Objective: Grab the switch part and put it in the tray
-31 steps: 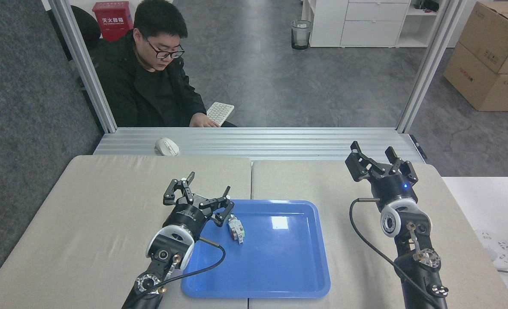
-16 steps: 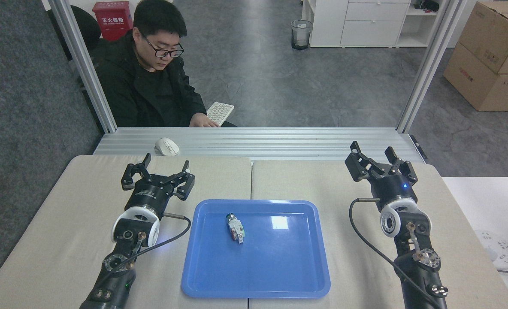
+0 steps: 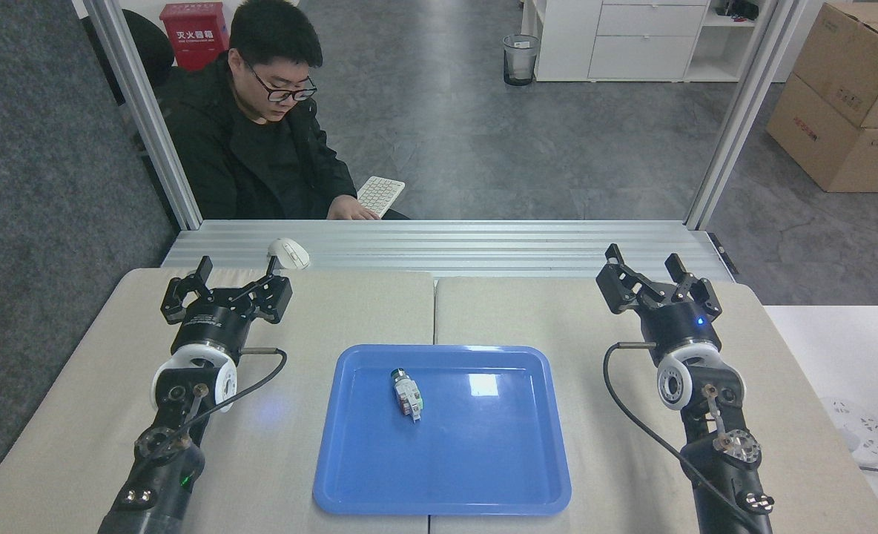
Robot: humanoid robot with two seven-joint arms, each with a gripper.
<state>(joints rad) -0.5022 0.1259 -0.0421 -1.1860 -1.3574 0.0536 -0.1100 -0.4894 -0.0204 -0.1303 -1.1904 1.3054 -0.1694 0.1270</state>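
Note:
The switch part (image 3: 407,394), whitish-grey with a green block and a dark-tipped silvery end, lies inside the blue tray (image 3: 498,475), in its upper left area. My left gripper (image 3: 225,285) is open and empty over the table, well to the left of the tray. Far to the right of the tray, my right gripper (image 3: 658,274) is also open and holds nothing.
A white computer mouse (image 3: 289,254) sits on the metal rail just behind my left gripper. A person sits beyond the rail with a hand (image 3: 353,211) by a keyboard (image 3: 380,194). A white power strip (image 3: 858,437) lies at the right edge.
My left arm has pulled away from the tray to the left and back, leaving the switch part lying in the tray. The right arm has not moved.

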